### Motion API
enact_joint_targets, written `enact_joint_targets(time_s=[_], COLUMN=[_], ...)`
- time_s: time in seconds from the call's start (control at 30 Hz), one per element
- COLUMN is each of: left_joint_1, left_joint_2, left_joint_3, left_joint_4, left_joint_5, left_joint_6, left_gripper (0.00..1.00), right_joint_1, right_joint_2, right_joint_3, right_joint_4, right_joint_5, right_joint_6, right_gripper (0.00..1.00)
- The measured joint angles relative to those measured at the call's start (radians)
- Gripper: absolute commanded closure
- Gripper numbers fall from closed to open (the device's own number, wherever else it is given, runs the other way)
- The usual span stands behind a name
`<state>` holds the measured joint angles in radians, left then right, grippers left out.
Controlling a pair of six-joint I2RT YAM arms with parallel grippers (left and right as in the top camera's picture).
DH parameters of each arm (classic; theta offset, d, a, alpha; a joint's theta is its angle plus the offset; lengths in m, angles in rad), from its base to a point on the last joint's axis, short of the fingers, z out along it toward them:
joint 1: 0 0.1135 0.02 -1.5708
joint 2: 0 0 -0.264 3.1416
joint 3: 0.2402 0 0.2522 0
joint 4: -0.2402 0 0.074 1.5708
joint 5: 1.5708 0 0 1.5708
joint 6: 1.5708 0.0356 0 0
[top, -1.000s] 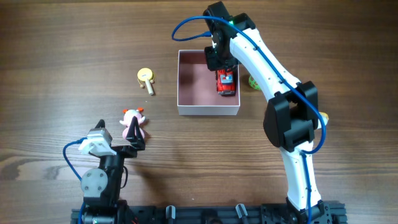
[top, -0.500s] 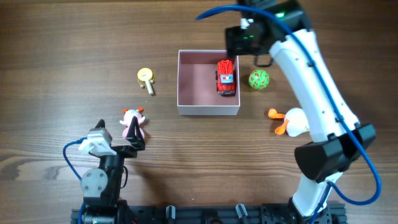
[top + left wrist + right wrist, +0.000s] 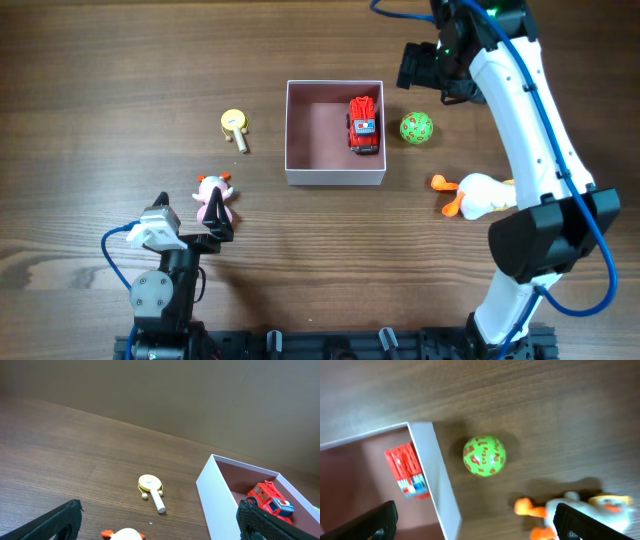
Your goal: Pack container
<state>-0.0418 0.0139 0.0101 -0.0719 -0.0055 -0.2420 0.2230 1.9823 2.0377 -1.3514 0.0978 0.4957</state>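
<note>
The container, a white-walled square box with a pink floor, stands mid-table. A red toy truck lies inside it by the right wall. My right gripper hangs open and empty, high above the table just right of the box's far corner. In the right wrist view the container wall, the truck and a green ball lie below my right gripper. My left gripper rests open near the front left, just in front of a pink-and-white toy.
The green ball sits right of the box. A white duck with orange beak and feet lies front right, partly under my right arm. A yellow rattle lies left of the box, also visible from the left wrist.
My right gripper opened, left the red truck in the container, then rose and swung back and right past the box. The left arm has not moved.
</note>
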Motion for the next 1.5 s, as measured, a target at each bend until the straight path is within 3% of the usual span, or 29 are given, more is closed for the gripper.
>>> enact_joint_targets(time_s=[0.27, 0.5, 0.7, 1.0, 1.5], left_joint_1=[0.0, 0.0, 0.0, 0.0, 0.0], left_joint_2=[0.0, 0.0, 0.0, 0.0, 0.0], left_joint_3=[0.0, 0.0, 0.0, 0.0, 0.0], left_joint_4=[0.0, 0.0, 0.0, 0.0, 0.0], left_joint_5=[0.0, 0.0, 0.0, 0.0, 0.0], left_joint_6=[0.0, 0.0, 0.0, 0.0, 0.0], left_gripper=[0.0, 0.0, 0.0, 0.0, 0.0], right_joint_1=[-0.01, -0.01, -0.01, -0.028, -0.069], right_joint_2=[0.0, 0.003, 0.006, 0.006, 0.096], right_joint_3=[-0.123, -0.313, -0.415, -0.473, -0.48], right_joint_4=[0.089, 0.19, 0.278, 0.393, 0.422], right_joint_5=[-0.076, -0.048, -0.053, -0.064, -0.126], right_joint_6=[0.152, 0.443, 0.578, 0.618, 0.581], right_gripper=[0.0, 0.0, 0.0, 0.0, 0.0])
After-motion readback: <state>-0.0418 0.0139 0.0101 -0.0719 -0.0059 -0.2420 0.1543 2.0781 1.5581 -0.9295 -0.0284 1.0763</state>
